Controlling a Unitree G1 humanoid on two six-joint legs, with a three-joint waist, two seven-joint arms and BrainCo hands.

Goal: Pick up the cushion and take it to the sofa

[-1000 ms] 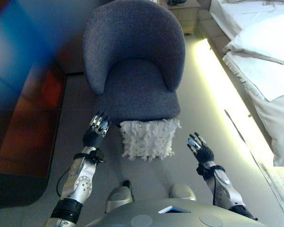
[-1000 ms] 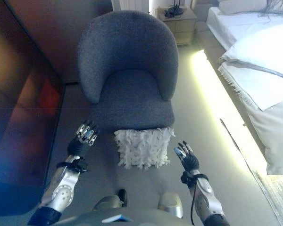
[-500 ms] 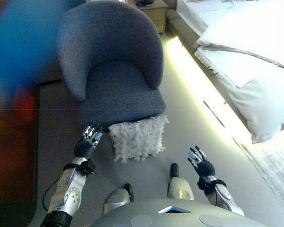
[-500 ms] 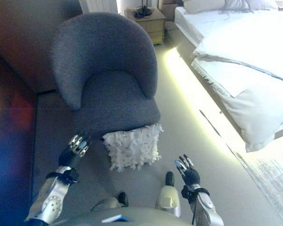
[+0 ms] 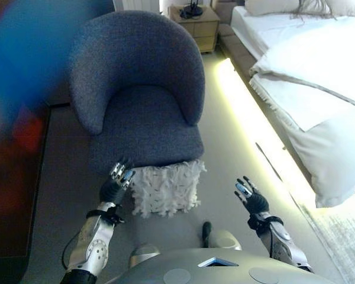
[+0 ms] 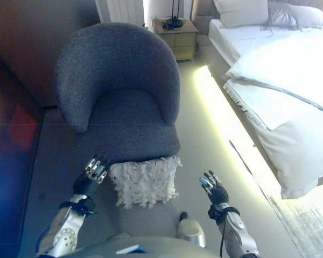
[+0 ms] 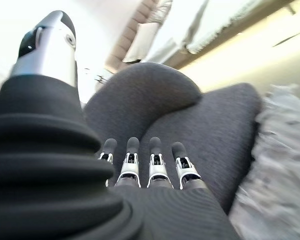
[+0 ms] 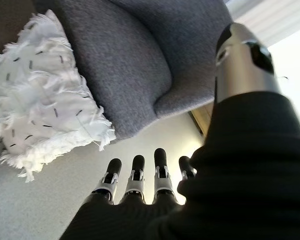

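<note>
While the left hand is held just beside the cushion, fingers straight and empty, the white fringed cushion is seen propped on the floor against the grey armchair; the right hand is raised well apart, fingers spread, nothing held

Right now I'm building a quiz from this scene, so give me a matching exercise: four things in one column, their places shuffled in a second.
Things:
1. cushion
2. armchair
3. nightstand
4. left hand

Places:
A. against the wall behind the armchair
B. open, beside the cushion's left edge
C. leaning on the armchair's front, on the floor
D. between the dark wall and the bed

Pairs: 1-C, 2-D, 3-A, 4-B
</note>
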